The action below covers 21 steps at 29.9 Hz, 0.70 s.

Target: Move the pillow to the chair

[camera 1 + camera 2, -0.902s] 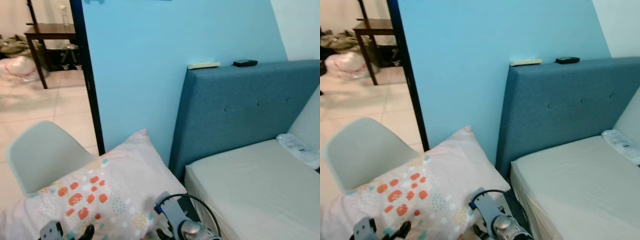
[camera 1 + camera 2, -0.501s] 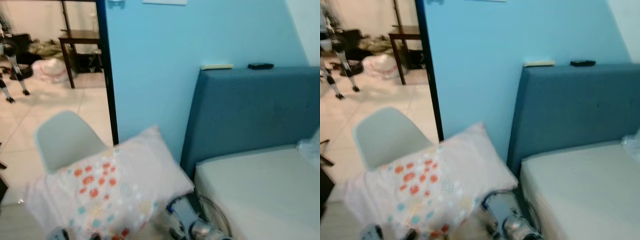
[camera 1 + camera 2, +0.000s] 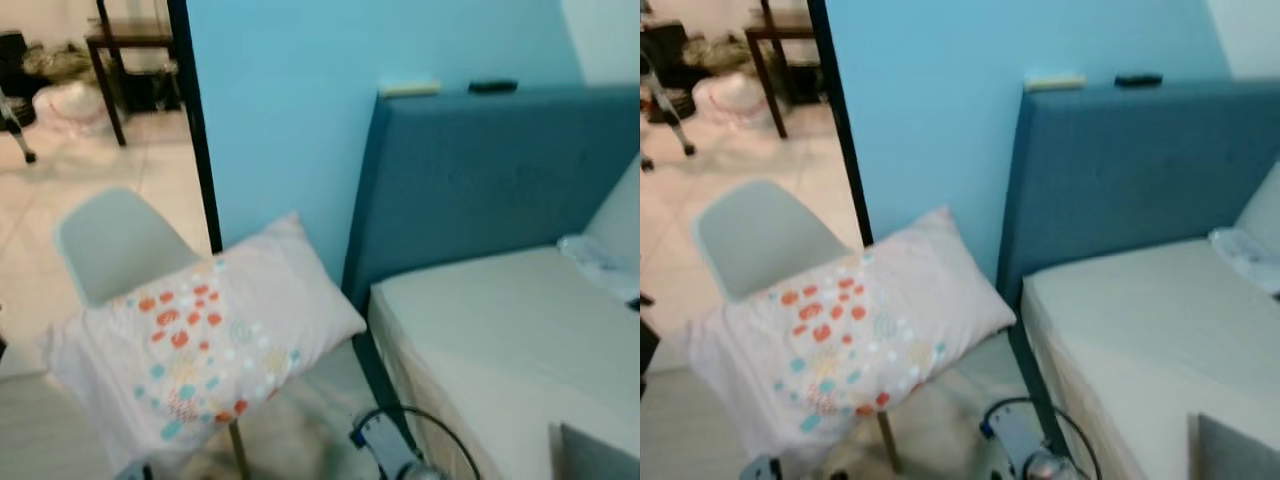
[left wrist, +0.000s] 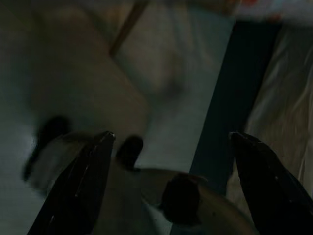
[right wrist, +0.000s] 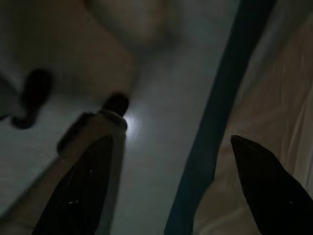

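Observation:
A white pillow (image 3: 205, 350) printed with orange and teal dots lies across the seat of a pale grey-green chair (image 3: 115, 240), tilted, one corner toward the bed. A wooden chair leg (image 3: 240, 455) shows beneath it. My right arm (image 3: 400, 465) with its black cable and my left arm (image 3: 760, 468) sit low, below the pillow and apart from it. In the left wrist view my left gripper (image 4: 171, 134) is open over the floor, nothing between its fingers. My right gripper (image 5: 172, 139) is open too, over the floor beside the bed's edge.
A bed (image 3: 500, 340) with a blue headboard (image 3: 480, 170) stands on the right, close to the chair. A dark remote (image 3: 493, 86) and a pale flat object (image 3: 408, 88) lie on the headboard. A black door frame (image 3: 195, 130) opens to a tiled room with a dark table (image 3: 125, 45).
The camera has shifted and tilted. Both arms have sunk lower and no longer overlap the pillow, which now lies on the chair by itself.

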{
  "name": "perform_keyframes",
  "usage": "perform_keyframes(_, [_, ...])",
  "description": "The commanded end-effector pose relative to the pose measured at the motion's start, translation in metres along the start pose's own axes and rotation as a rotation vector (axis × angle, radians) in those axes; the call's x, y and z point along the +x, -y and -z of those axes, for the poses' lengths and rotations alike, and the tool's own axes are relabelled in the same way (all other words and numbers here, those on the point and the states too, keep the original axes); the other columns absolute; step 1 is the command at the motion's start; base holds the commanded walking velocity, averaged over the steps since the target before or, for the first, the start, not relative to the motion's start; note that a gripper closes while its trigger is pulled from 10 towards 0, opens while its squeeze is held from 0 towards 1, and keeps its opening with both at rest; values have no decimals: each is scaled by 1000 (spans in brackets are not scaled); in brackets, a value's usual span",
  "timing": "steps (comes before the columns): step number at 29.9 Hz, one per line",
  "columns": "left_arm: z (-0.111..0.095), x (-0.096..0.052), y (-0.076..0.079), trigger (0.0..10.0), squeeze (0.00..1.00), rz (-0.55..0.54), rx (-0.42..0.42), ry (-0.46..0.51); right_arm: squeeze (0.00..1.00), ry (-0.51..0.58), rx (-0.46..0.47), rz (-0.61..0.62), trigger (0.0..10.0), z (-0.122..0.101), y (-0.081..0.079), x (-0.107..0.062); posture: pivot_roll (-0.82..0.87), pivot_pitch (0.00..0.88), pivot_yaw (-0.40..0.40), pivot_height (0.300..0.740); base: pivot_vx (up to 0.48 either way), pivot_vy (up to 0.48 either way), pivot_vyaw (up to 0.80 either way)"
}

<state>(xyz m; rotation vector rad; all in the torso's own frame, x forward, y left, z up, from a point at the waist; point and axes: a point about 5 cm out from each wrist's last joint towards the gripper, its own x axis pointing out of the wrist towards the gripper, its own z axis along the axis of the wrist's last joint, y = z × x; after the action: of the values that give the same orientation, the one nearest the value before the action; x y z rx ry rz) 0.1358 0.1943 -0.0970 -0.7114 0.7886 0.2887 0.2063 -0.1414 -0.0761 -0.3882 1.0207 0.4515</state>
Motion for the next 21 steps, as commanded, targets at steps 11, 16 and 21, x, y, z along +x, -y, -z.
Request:
perform_keyframes(11, [14,0,7,10000,0,31,38,-57,0,-12,-32,-11,10000,1,-2,0,89,9,-106,740,-256,0,-709])
perform_keyframes(16, [15,2,13,10000,0,62,100,-82,0,-10,-35,-7,10000,0,-2,0,86,7,-102,740,0,0,-712])
perform_keyframes(21, [17,3,17,10000,0,84,169,-116,0,-6,-34,-1,10000,-1,0,0,84,3,-99,740,0,0,-712])
